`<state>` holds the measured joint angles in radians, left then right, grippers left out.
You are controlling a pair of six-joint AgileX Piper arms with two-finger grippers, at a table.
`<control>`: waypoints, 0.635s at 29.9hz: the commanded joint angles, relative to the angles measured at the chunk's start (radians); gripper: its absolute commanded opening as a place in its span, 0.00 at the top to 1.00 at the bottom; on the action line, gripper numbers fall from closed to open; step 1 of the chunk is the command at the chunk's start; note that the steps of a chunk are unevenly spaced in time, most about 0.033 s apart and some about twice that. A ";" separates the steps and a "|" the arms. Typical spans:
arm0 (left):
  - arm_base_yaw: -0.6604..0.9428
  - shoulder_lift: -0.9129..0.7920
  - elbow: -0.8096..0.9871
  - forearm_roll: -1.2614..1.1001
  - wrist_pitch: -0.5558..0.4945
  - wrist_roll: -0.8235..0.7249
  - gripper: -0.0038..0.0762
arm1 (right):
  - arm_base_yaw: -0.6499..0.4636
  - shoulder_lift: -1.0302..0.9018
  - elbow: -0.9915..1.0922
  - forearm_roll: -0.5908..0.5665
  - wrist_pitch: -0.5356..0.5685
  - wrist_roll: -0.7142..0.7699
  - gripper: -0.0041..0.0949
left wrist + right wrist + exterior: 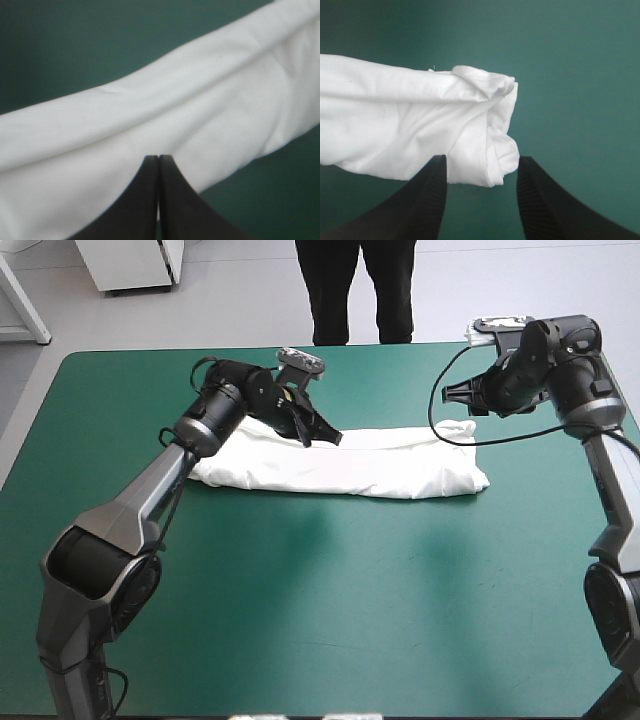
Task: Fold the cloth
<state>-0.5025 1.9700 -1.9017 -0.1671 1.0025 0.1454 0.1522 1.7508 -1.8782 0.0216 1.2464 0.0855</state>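
Note:
The white T-shirt lies folded into a long band across the far half of the teal-green table. My left gripper hovers at the band's far edge near its middle. In the left wrist view its fingers meet in one arch over the T-shirt, with no cloth seen pinched. My right gripper is raised beyond the band's right end. Its fingers stand apart, and the bunched end of the T-shirt shows just ahead of the gap.
The teal-green cover stretches bare from the band to the front edge. A black cable loop from the right wrist hangs over the T-shirt's right end.

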 commanded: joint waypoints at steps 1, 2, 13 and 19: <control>-0.036 -0.003 -0.028 -0.019 -0.054 0.002 0.96 | -0.043 -0.096 0.041 0.019 0.003 -0.009 0.54; -0.040 0.014 -0.028 -0.019 -0.060 0.002 0.96 | -0.060 -0.107 0.065 0.032 0.003 -0.009 0.54; -0.047 0.144 -0.028 -0.026 -0.105 0.002 0.96 | -0.214 -0.143 0.151 0.244 -0.023 -0.086 0.54; -0.047 0.185 -0.028 -0.041 -0.105 0.002 0.96 | -0.226 -0.133 0.151 0.271 -0.025 -0.112 0.54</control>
<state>-0.5445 2.2003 -1.9040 -0.1809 0.9236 0.1500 -0.0648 1.6594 -1.7059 0.2582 1.2467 0.0000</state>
